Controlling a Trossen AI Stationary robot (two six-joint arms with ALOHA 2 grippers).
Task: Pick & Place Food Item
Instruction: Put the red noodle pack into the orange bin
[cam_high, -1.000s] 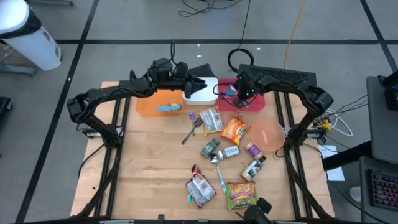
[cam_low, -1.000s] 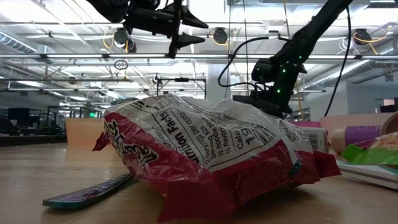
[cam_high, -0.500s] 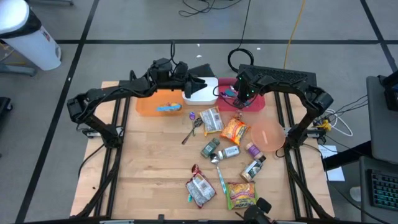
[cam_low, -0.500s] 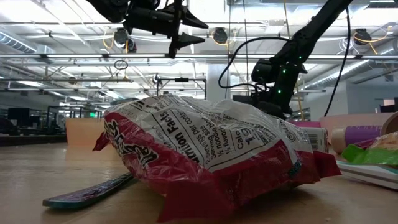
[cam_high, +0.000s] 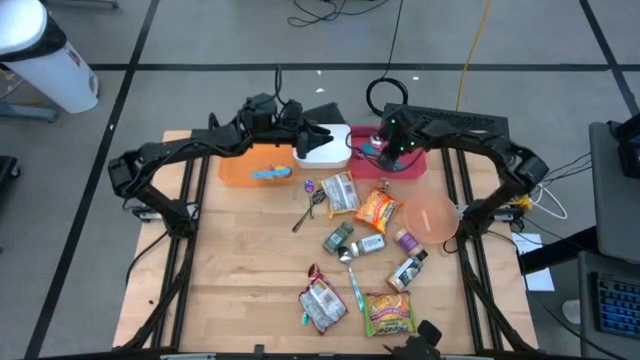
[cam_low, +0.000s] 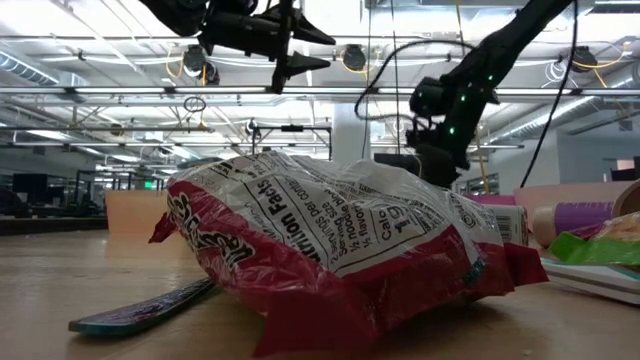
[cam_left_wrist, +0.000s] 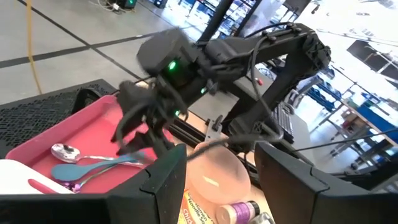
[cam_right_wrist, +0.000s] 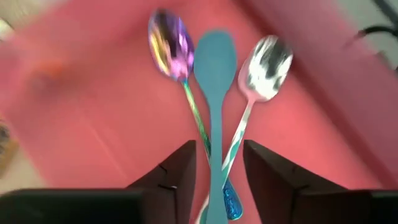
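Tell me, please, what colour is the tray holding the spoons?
Pink tray, clearest in the right wrist view.

the pale wooden bench (cam_high: 230, 270) has a matt, lightly grained plank surface. the pink plastic tray (cam_right_wrist: 81, 130) looks smooth with a soft sheen. in it lie an iridescent polished metal spoon (cam_right_wrist: 169, 45), a mirror-bright silver metal spoon (cam_right_wrist: 267, 59) and a flat teal plastic spatula (cam_right_wrist: 214, 68) with a dull, even finish. the red and white crinkled foil snack bag (cam_low: 330, 250) is glossy and creased, catching light along its folds. the orange plastic bin (cam_high: 255, 165) looks smooth and matt. the translucent peach plastic bowl (cam_left_wrist: 214, 177) has a slick, shiny surface. the right tool (cam_right_wrist: 217, 168) has dark matt fingers (cam_right_wrist: 177, 171).
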